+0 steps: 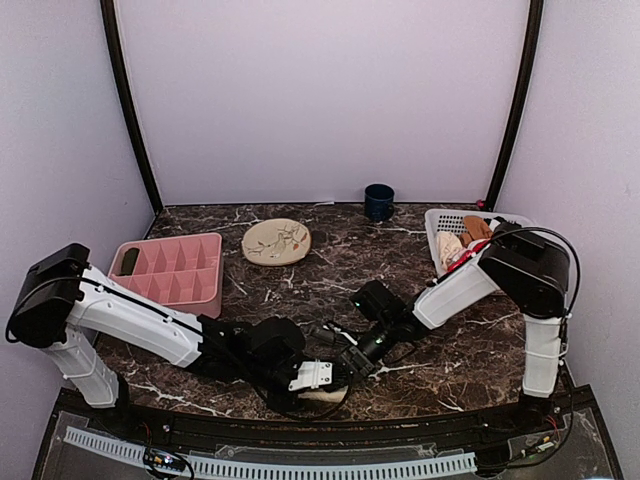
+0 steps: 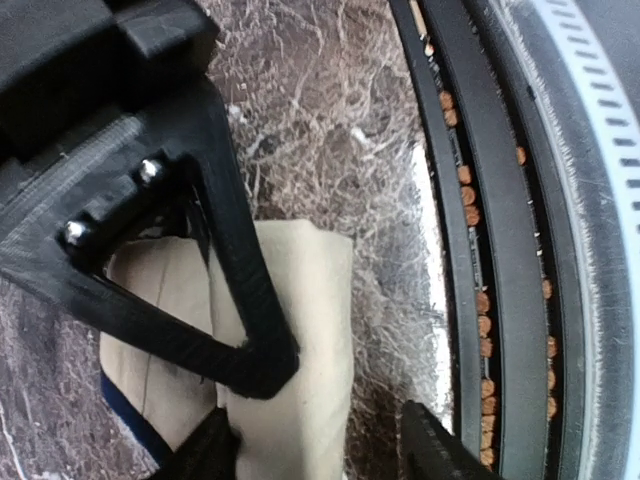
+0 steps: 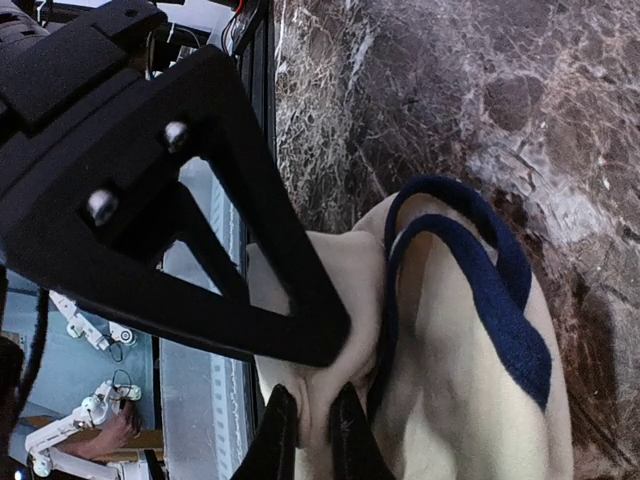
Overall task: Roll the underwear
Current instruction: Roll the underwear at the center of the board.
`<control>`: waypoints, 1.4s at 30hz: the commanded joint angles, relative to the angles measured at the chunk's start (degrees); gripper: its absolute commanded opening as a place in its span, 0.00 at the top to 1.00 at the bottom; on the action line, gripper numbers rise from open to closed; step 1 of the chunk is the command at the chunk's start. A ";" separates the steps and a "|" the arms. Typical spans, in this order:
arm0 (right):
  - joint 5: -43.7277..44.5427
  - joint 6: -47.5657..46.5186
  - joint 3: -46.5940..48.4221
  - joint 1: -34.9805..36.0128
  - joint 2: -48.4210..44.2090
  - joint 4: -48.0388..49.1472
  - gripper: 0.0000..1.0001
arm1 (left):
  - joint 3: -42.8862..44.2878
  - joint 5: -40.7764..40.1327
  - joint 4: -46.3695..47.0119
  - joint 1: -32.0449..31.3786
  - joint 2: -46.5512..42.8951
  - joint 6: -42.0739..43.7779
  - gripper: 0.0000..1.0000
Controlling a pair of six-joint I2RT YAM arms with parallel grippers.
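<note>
The underwear (image 1: 322, 397) is a small cream bundle with dark trim at the table's front edge, mostly hidden under both grippers in the top view. In the left wrist view it is a folded cream pad (image 2: 300, 320). My left gripper (image 2: 320, 455) is open, with one finger on the fabric and the other on bare table beside the fold's edge. It shows in the top view (image 1: 318, 377) too. In the right wrist view my right gripper (image 3: 305, 440) is shut on a pinched fold of the underwear (image 3: 450, 400), beside its dark blue trim. It also appears in the top view (image 1: 352, 362).
A pink compartment tray (image 1: 170, 272) stands at the left. A beige patterned plate (image 1: 277, 241) and a dark mug (image 1: 379, 202) are at the back. A white basket (image 1: 445, 215) holding clothes is at the right. The black front rail (image 2: 500, 250) runs just beside the underwear.
</note>
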 commanded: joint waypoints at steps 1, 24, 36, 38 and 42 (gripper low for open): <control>-0.23 0.38 0.94 -0.76 1.06 0.77 0.99 | 2.01 -1.98 -0.09 -0.65 2.97 3.00 0.49; 41.43 -14.95 -19.29 4.30 -41.88 -5.01 0.62 | 12.46 37.10 -20.58 13.44 17.52 -10.36 0.96; 52.36 -22.99 -15.90 17.74 -35.67 -5.97 0.60 | 23.64 45.43 -30.81 19.05 29.53 -13.02 0.94; 52.94 -25.05 -13.75 18.34 -32.28 -5.78 0.60 | 24.03 45.82 -31.04 19.38 30.12 -12.86 0.93; 54.72 -27.46 -11.25 19.02 -28.60 -4.53 0.59 | 25.17 46.12 -31.28 19.66 31.20 -12.67 0.91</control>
